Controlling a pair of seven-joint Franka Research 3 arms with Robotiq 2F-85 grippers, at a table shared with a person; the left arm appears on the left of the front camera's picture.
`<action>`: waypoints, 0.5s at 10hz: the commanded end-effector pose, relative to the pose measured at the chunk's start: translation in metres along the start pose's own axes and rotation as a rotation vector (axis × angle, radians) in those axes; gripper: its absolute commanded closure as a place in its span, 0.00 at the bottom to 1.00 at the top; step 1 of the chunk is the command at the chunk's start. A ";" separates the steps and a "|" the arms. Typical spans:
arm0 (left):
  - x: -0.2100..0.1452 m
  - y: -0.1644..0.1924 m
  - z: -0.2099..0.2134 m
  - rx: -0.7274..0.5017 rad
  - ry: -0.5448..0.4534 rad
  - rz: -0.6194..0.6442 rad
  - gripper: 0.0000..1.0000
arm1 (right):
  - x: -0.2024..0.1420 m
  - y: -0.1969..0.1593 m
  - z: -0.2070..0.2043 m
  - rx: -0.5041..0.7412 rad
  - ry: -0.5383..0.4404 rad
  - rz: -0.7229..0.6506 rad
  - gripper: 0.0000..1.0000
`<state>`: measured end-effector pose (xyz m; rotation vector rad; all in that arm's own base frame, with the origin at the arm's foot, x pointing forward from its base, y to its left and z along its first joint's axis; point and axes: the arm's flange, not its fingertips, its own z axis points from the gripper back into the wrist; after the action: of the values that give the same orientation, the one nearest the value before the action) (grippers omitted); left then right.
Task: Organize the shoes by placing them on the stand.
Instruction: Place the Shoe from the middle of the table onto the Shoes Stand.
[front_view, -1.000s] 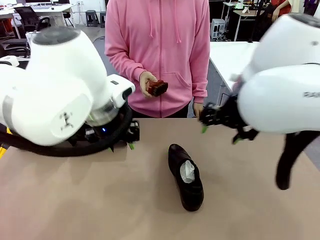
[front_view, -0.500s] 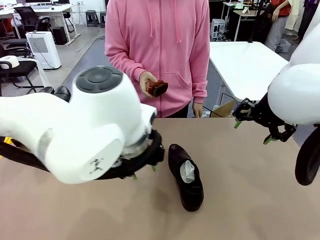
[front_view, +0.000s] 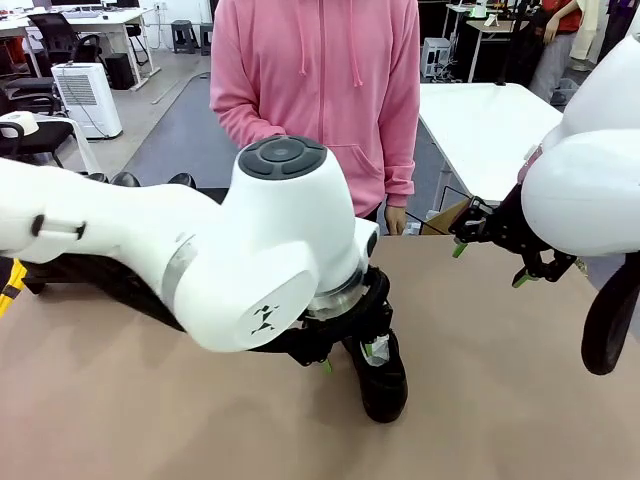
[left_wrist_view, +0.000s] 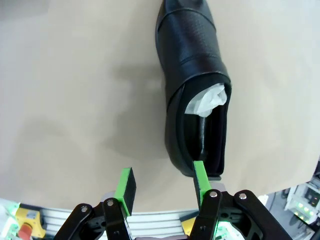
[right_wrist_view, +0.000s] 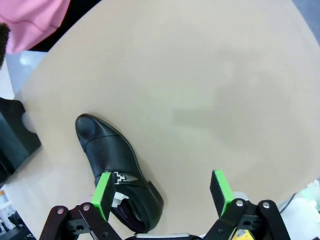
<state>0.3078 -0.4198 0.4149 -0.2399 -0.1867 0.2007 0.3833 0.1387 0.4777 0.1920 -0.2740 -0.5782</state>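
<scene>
A glossy black shoe (front_view: 386, 385) (left_wrist_view: 192, 85) with white paper stuffing lies mid-table, partly behind my left arm. My left gripper (front_view: 345, 358) (left_wrist_view: 162, 182) hangs open just over its heel end, one green pad by the heel rim and nothing between the fingers. My right gripper (front_view: 500, 247) (right_wrist_view: 161, 194) stands open at the far right. Below it lies bare tabletop. A dark low shape (front_view: 50, 272) behind my left arm may be the stand; two rounded black ends (front_view: 125, 180) show above it.
A person in a pink hoodie (front_view: 320, 90) stands at the far edge, one hand (front_view: 397, 220) resting there. A black block (right_wrist_view: 15, 135) sits at the table's rim. Bare tan tabletop (front_view: 500, 400) spreads to the near right and near left.
My left arm has swung right across the table and brought its gripper down to the middle shoe. My right gripper has pulled back toward the right. The person's hand with the brown object is now hidden.
</scene>
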 end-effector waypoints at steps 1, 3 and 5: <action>0.006 -0.014 -0.017 0.016 -0.047 -0.042 0.39 | 0.003 -0.002 0.001 0.013 0.004 0.011 0.00; 0.008 -0.020 -0.042 0.051 -0.004 -0.086 0.39 | 0.003 -0.002 0.001 0.013 0.004 0.011 0.00; 0.007 -0.027 -0.056 0.052 0.025 -0.099 0.39 | 0.003 -0.002 0.001 0.013 0.004 0.011 0.00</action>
<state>0.3250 -0.4414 0.3695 -0.1789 -0.1584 0.0915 0.3836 0.1377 0.4778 0.1926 -0.2738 -0.5804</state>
